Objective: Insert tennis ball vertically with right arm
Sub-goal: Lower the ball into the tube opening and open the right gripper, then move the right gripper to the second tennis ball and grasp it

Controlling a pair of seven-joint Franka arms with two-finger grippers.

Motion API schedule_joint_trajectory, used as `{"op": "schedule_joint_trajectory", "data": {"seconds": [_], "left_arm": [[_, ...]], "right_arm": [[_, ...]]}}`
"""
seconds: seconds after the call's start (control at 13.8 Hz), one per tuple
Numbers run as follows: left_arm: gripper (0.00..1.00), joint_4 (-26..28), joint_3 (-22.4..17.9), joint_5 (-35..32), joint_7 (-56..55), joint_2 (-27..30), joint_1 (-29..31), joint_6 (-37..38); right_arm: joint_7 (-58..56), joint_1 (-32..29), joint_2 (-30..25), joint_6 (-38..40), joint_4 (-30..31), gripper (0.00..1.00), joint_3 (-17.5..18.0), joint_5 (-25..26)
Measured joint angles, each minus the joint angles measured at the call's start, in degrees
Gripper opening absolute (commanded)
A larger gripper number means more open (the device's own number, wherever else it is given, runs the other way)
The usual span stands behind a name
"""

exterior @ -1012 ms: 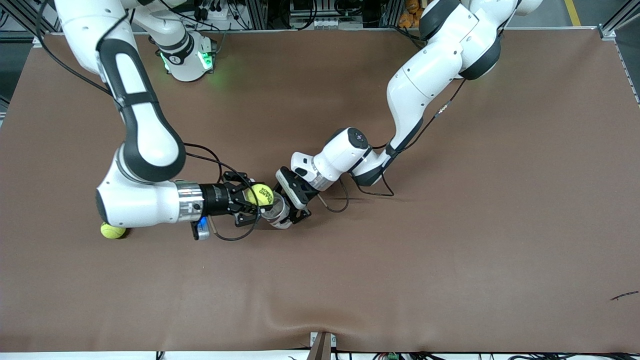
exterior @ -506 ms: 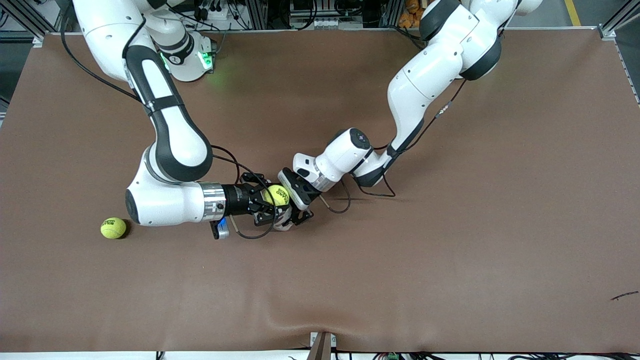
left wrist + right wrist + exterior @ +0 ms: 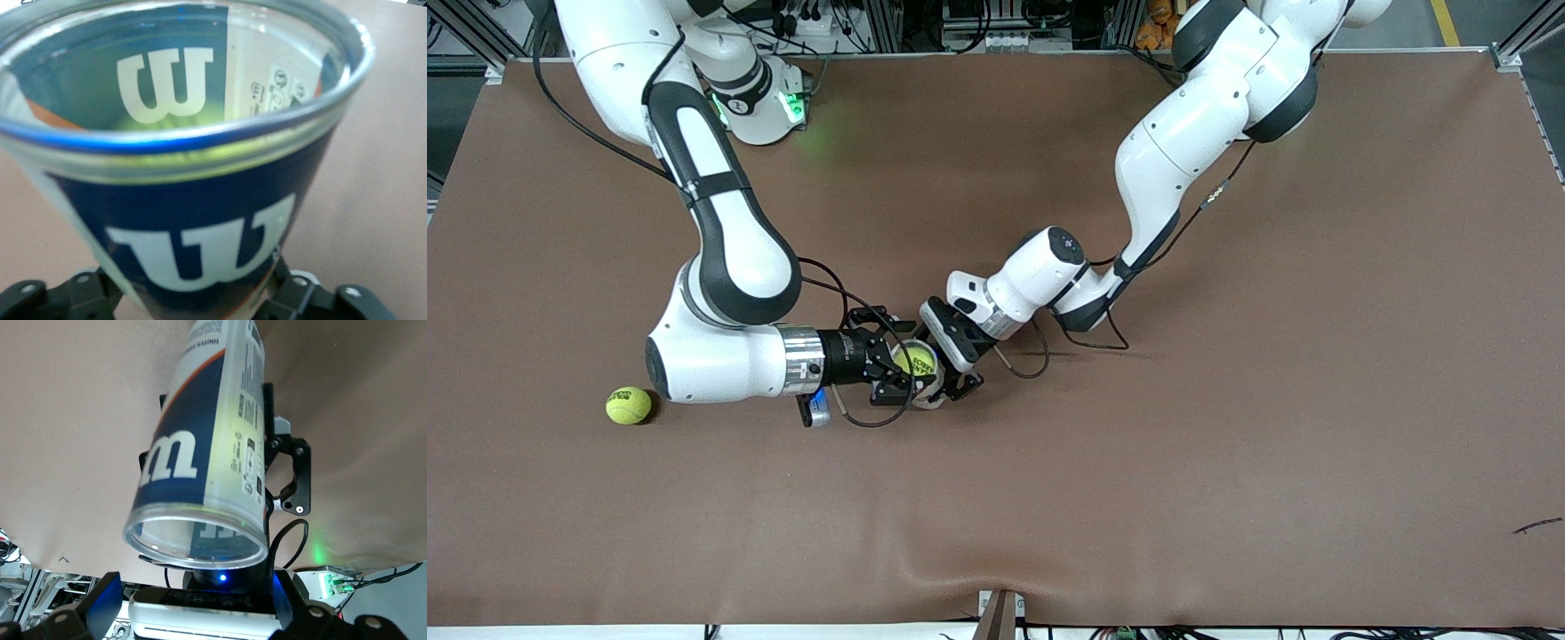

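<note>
I have the right gripper (image 3: 896,366) over the mouth of the Wilson tennis ball can (image 3: 927,384), its fingers spread wide with nothing between them. The tennis ball (image 3: 916,358) sits inside the can's open top. The left gripper (image 3: 950,382) is clamped around the can's lower body, and the can stands mid-table. A second tennis ball (image 3: 629,405) lies on the brown table (image 3: 1227,462) toward the right arm's end, well apart.
</note>
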State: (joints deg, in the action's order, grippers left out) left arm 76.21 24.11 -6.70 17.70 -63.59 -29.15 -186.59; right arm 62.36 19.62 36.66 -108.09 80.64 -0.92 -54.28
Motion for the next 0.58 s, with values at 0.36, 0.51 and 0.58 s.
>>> {"op": "schedule_joint_trajectory", "data": {"seconds": [0.36,0.51,0.58], "left_arm": [[1.0,-0.1,0.0,0.0,0.1,0.0,0.0,-0.2],[1.0,-0.2,0.1,0.0,0.1,0.0,0.0,-0.2],[1.0,-0.2,0.1,0.0,0.1,0.0,0.0,-0.2]], "right_arm": [[-0.1,-4.0,0.0,2.3,-1.2,1.0,-0.6,0.5],[-1.3,-7.5,-0.1,6.1,-2.9,1.0,-0.8,5.6],[-3.3,-9.3,-0.2,7.2,-3.7,1.0,-0.8,10.0]]}}
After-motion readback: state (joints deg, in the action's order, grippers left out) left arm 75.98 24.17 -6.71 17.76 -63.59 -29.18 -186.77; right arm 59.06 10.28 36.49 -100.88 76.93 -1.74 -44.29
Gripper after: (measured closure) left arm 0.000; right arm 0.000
